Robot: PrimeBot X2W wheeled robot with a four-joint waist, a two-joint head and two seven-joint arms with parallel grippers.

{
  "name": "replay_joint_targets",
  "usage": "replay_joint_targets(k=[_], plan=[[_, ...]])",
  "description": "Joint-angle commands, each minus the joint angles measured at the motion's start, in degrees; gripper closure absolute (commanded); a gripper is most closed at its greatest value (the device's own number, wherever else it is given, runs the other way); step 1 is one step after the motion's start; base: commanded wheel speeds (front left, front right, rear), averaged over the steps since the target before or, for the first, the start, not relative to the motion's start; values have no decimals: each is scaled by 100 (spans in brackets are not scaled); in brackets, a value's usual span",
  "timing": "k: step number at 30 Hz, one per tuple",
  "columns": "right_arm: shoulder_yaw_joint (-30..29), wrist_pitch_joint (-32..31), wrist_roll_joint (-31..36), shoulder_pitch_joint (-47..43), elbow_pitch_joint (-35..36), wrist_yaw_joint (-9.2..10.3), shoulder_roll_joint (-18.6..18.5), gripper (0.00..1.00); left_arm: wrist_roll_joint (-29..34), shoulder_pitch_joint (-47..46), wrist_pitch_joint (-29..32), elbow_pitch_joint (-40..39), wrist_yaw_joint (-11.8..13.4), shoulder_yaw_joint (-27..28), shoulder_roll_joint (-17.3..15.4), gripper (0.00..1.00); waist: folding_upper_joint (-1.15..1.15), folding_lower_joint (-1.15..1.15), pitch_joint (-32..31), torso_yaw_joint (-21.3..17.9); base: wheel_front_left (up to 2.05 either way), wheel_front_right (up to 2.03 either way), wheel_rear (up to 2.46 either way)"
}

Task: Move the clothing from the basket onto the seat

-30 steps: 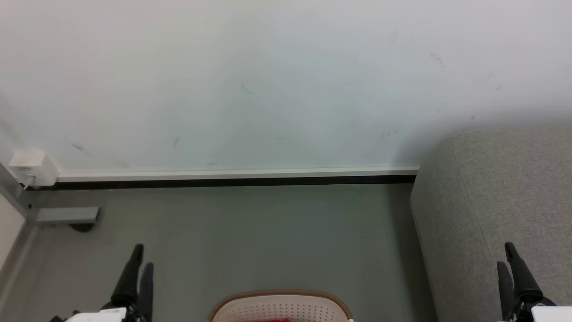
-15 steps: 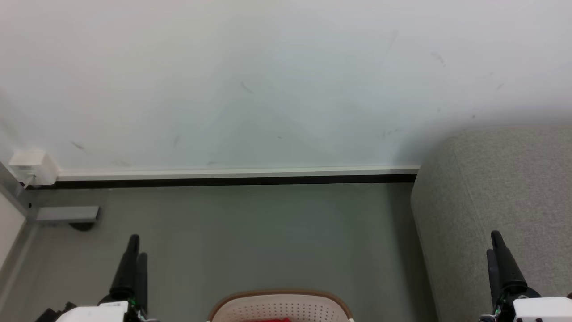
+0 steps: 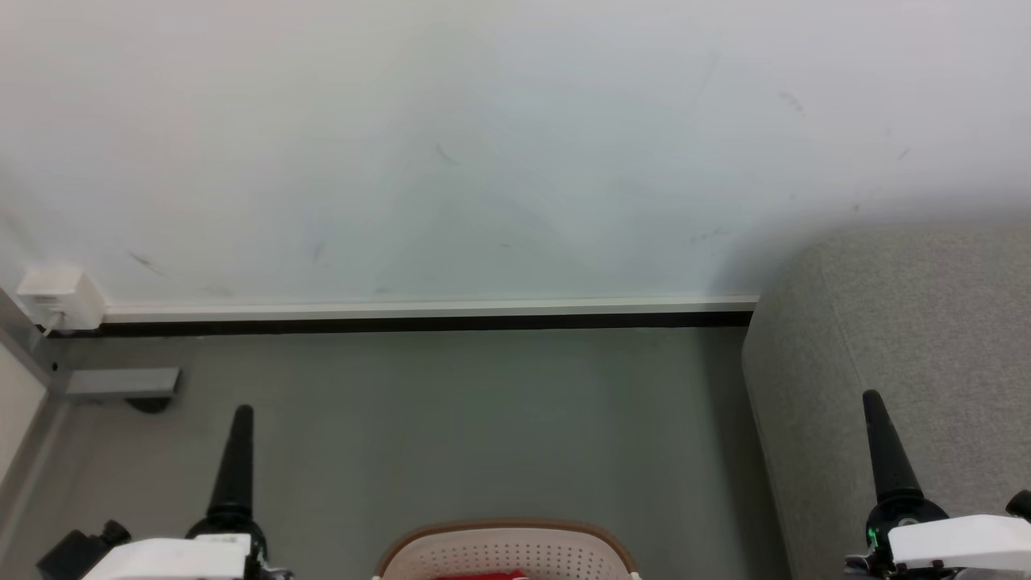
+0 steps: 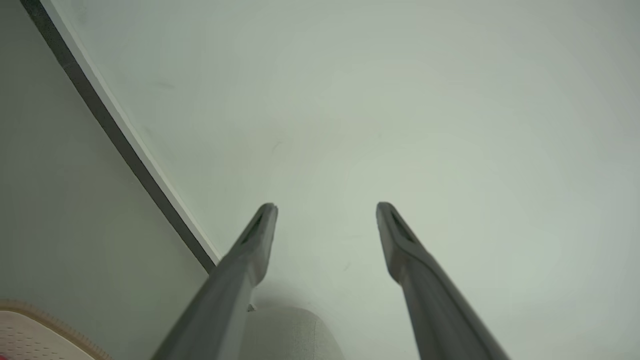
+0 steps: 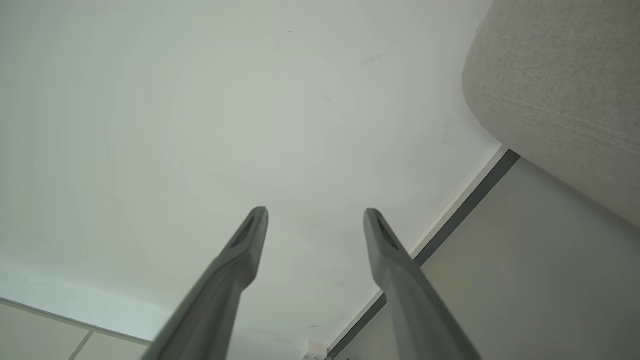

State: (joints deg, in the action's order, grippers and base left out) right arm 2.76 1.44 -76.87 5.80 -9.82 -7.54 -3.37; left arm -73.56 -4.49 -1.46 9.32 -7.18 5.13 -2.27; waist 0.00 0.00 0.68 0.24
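The cream-white basket [image 3: 503,548] with its brown rim peeks in at the bottom middle of the head view, and a sliver of the red clothing [image 3: 483,575] lies inside it. The grey seat [image 3: 910,322] fills the right side. My left gripper [image 3: 242,412] hangs over the floor left of the basket, its fingers lined up edge-on. My right gripper [image 3: 871,399] hovers in front of the seat's edge. In the wrist views, left gripper [image 4: 326,207] and right gripper [image 5: 315,211] both stand open and empty, pointing at the wall. The basket rim [image 4: 30,320] and the seat [image 5: 560,75] show at the edges.
A white wall with a dark-edged skirting board [image 3: 427,316] runs across behind the grey floor [image 3: 483,419]. A white socket box [image 3: 56,294] and a grey metal bracket [image 3: 121,385] sit at the far left by a frame.
Both grippers have risen in the head view and turned, so each pair of fingers now lines up as a single dark spike. Basket and seat stay put.
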Motion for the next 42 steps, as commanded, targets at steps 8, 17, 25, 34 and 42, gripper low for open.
replay_joint_targets(k=[8, 17, 25, 34, 42], plan=[[277, 203, 888, 237, 186, 3, -138, 0, 1088, -102, -206, -172, 2, 4, -45, 0, 0, 0, 2, 5, 0, 0, 0], [542, 378, 1895, 340, 192, 4, -223, 0, 2294, -71, -378, -317, 162, -90, -50, 0, 0, 0, 11, 22, 0, 0, 0], [612, 519, 2803, 368, 125, 4, -254, 0, 3351, -31, -519, -353, 372, -214, -55, 0, 0, 0, 18, 49, 0, 0, 0], [573, 662, 3553, 359, 94, 5, -189, 0, 4212, 7, -662, -380, 563, -299, -60, 0, 0, 0, 19, 59, 0, 0, 0], [514, 770, 4208, 377, 37, 6, -147, 0, 4790, 28, -771, -344, 631, -329, -102, 0, 0, 0, 17, 66, 0, 0, 0]])
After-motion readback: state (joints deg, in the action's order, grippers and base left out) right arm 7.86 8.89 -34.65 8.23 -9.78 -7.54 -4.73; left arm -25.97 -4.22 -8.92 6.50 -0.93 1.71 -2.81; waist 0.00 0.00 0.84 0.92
